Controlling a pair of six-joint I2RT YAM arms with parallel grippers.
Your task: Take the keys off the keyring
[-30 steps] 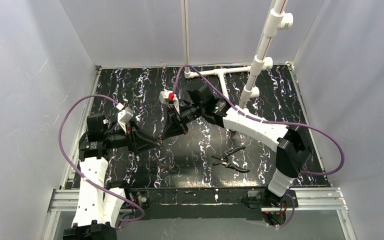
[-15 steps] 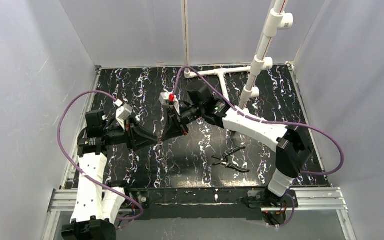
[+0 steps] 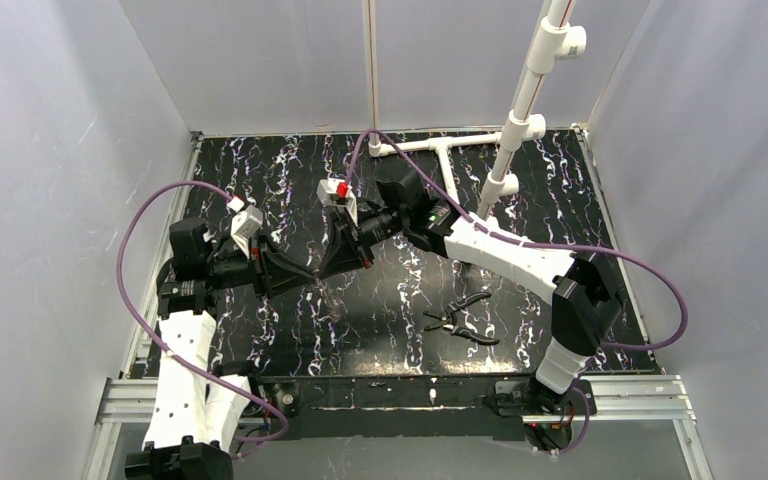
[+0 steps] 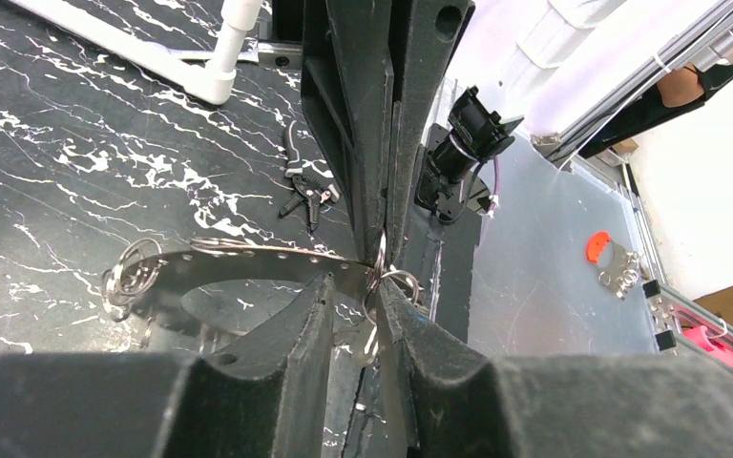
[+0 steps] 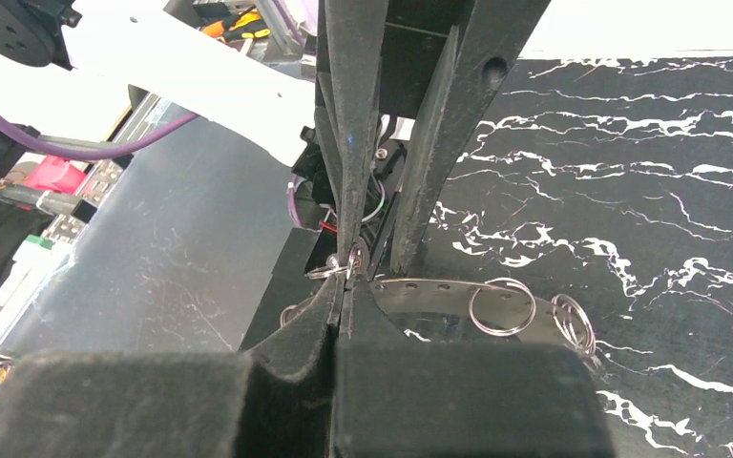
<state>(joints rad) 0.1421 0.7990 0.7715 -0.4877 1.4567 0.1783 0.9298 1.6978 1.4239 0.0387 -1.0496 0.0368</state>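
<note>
Where the two arms meet, left of the table's middle, the left gripper (image 4: 355,286) is all but closed. Only a slit shows between its fingers, and the end of the keyring (image 4: 239,256) sits in that slit with a small wire ring (image 5: 337,270). Whether the fingers truly pinch it I cannot tell. The keyring is a silvery band dotted with holes. It hangs down from the grippers, over the black marbled table (image 3: 380,320), with a couple of loose rings (image 5: 501,305) on its far end. Tip to tip with the left one, the right gripper (image 5: 345,281) has its fingers pressed flat together on the small wire ring. Further right and nearer, well apart from all this, black-handled pliers (image 3: 463,318) lie on the table. A white pipe frame (image 3: 440,146) stands at the far right.
</note>
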